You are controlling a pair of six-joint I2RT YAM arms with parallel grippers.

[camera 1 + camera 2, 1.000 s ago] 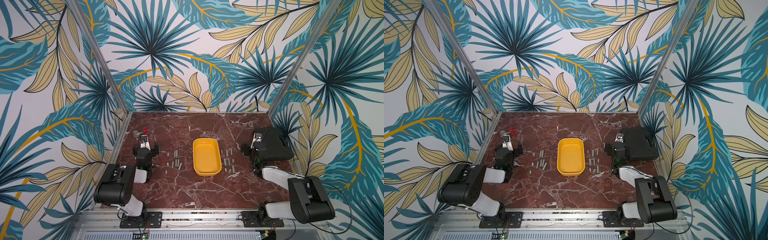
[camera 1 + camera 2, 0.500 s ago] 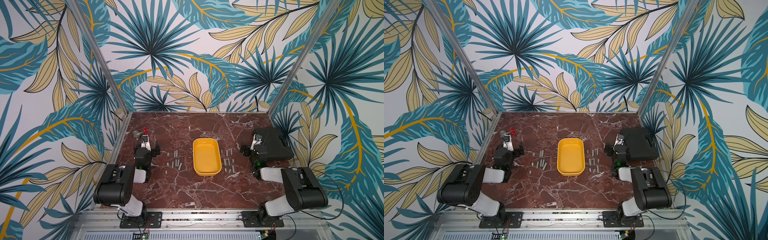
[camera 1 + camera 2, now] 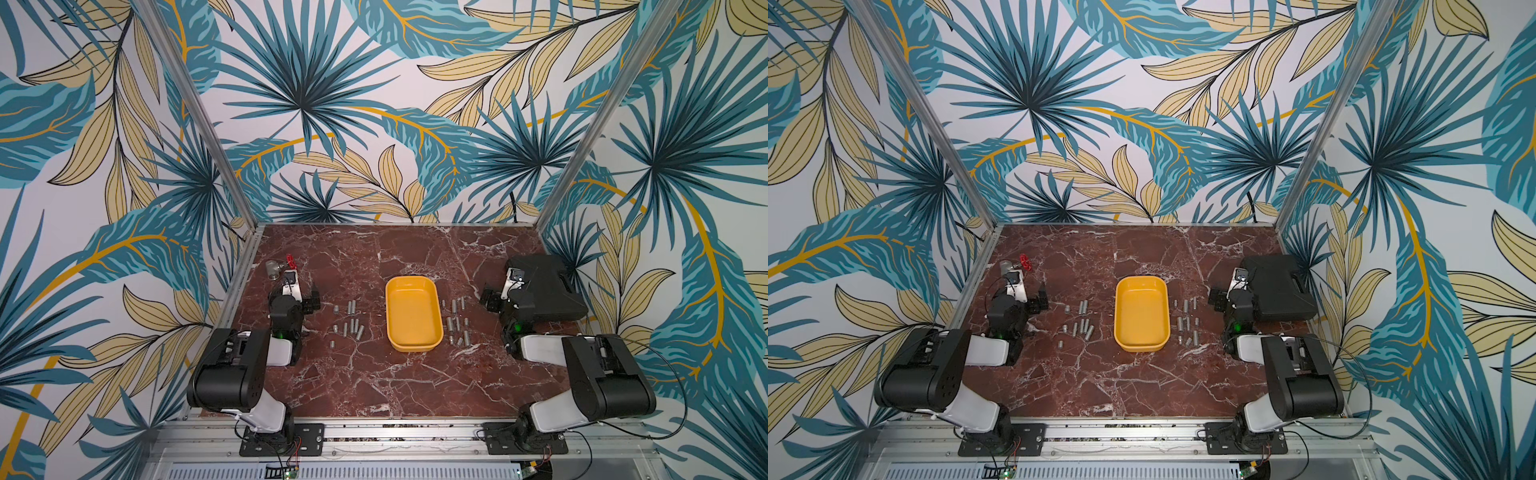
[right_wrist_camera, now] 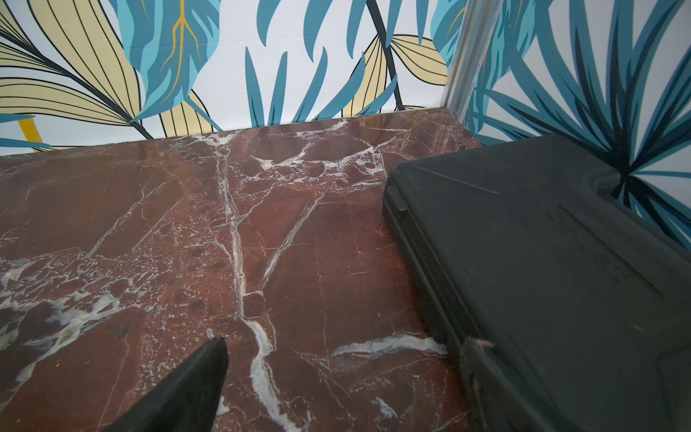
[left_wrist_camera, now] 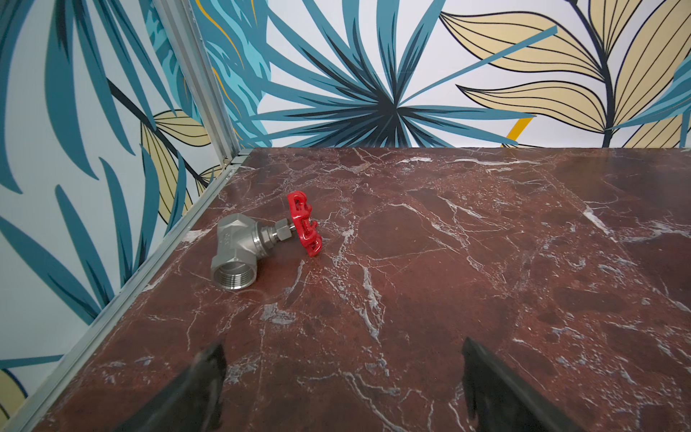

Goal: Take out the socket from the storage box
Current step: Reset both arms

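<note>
Both top views: shallow yellow plastic storage box mid-table, seemingly empty, its near inner wall hidden. Grey metal sockets lie loose left and right of it, apt to roll if an arm sweeps low. Left wrist view: left gripper, jaws wide apart, empty. Right wrist view: right gripper, jaws spread, one finger blurred against the black hard-shell case, a likely snag.

Each arm pairs boxy black joint housings with white links, rising from a black base plate fixed by screws. A green light glows at each wrist, thin black cables loop off the right arm, and the left pincer ends in matte black wedge fingers.
</note>
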